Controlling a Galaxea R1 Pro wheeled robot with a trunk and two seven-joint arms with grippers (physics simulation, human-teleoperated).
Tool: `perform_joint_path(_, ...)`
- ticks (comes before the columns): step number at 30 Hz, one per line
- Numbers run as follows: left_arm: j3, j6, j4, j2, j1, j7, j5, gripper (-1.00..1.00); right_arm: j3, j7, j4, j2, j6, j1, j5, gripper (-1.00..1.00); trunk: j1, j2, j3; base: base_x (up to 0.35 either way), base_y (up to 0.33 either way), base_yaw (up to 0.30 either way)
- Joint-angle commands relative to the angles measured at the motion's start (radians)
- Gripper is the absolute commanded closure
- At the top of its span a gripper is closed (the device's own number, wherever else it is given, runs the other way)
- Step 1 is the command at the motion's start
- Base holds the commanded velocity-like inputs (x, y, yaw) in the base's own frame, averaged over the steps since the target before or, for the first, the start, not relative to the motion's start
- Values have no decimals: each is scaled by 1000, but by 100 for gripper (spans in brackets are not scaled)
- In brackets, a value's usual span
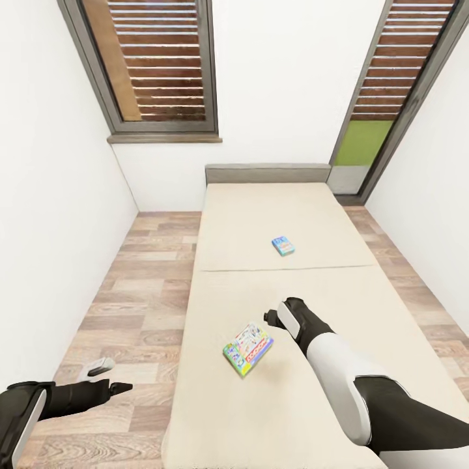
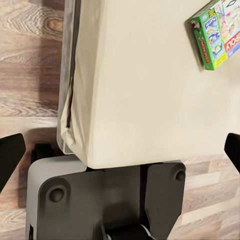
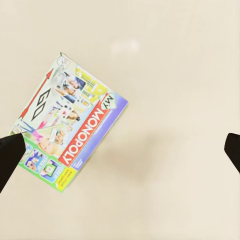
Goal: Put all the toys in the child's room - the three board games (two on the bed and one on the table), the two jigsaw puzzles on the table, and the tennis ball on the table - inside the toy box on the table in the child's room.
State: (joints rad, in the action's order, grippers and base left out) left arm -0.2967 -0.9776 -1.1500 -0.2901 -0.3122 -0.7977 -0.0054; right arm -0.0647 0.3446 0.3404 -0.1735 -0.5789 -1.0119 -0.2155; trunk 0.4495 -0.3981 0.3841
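Both pairs of jaws stand wide and hold nothing. In the right wrist view the right gripper [image 3: 120,155] shows its two dark fingertips at opposite edges of the picture, and between them lies bare mattress; the nearer board game [image 3: 70,122], a flat rectangular box printed with cartoon figures, a green border and a red Monopoly band, sits off toward one fingertip rather than centred in the gap. Its long axis runs diagonally across the line joining the fingertips, so I judge the wrist needs both a sideways shift and a turn before it closes across the short side.

From the head view, that box [image 1: 247,350] lies flat on the beige mattress of the low bed [image 1: 339,306], just beside and to the left of the right gripper [image 1: 277,314], which hovers above the bedding. A second, smaller blue board game [image 1: 283,245] lies farther up the bed, well apart from both arms.

Out over the wood-plank floor [image 1: 130,306] beside the bed hangs the left gripper [image 1: 104,378], open as well. The right arm is clearly the nearer one for this pick.
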Motion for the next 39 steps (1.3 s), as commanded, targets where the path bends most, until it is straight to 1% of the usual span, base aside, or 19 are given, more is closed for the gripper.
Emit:
perform_joint_path(1, -1, -7, -1, 0, -1, -4, -1, -100, -6, 7, 2, -1, -2, -1, -7, -100, 0, -2, 3, 0, 0, 0)
perform_joint_path(16, 1, -7, 0, 0, -1, -3, -1, -100, -7, 5, 15, -1, -13, -6, 0, -100, 0, -2, 28, 0, 0, 0)
perform_joint_path(20, 0, -7, 1, -1, -1, -3, -1, -100, -7, 4, 52, -1, -13, -10, -1, -100, 0, -2, 35, 0, 0, 0)
perform_joint_path(24, 0, -7, 1, 0, -1, -3, -1, -100, -7, 0, 110, -1, -13, -9, -2, -100, 0, -2, 41, 0, 0, 0)
perform_joint_path(33, 0, -1, 1, 0, -1, -3, -1, -100, -3, -35, 136, -1, -9, -9, 0, -100, 0, -2, 56, 0, 0, 0)
perform_joint_path(39, 1, 5, 1, 1, -1, -3, -1, -100, 4, -40, 141, -1, -6, -12, 1, -100, 0, -2, 66, 0, 0, 0)
